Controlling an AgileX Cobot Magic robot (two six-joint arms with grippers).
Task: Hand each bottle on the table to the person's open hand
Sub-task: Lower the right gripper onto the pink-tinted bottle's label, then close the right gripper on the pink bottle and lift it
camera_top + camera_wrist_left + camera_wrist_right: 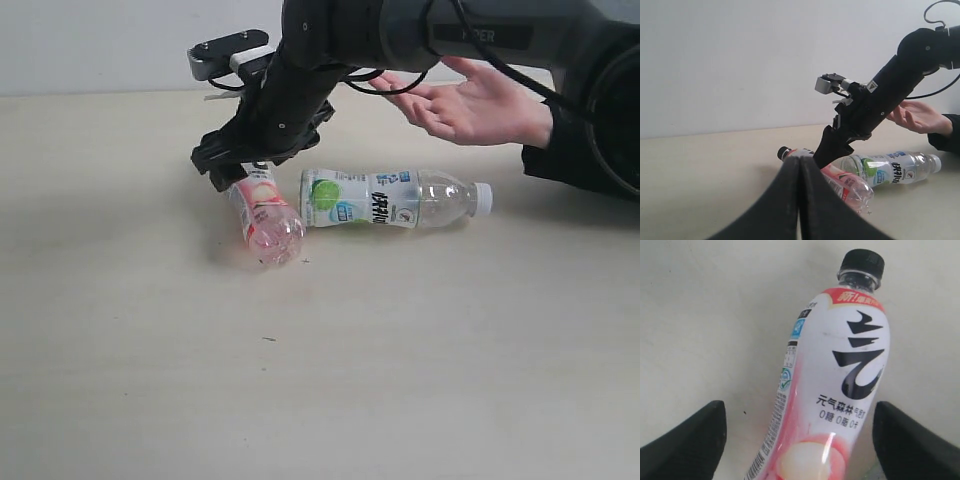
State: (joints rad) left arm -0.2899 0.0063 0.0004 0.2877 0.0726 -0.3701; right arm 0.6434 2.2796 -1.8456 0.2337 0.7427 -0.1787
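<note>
A pink bottle (268, 218) with a black cap lies on its side on the table (150, 330). My right gripper (245, 172) hangs over its middle, open. In the right wrist view the pink bottle (840, 385) lies between the spread fingers (685, 445), with a gap on each side. A clear bottle with a lime mark (385, 198) and a white cap lies beside it. The person's open hand (470, 105) is held palm up behind the bottles. My left gripper (800, 161) is shut and empty, low over the table, looking at the pink bottle (850, 182).
The right arm (880, 95) reaches across the middle from the right, passing in front of the person's hand (917, 116). The person's black sleeve (580, 150) rests at the table's right edge. A pale wall stands behind the table.
</note>
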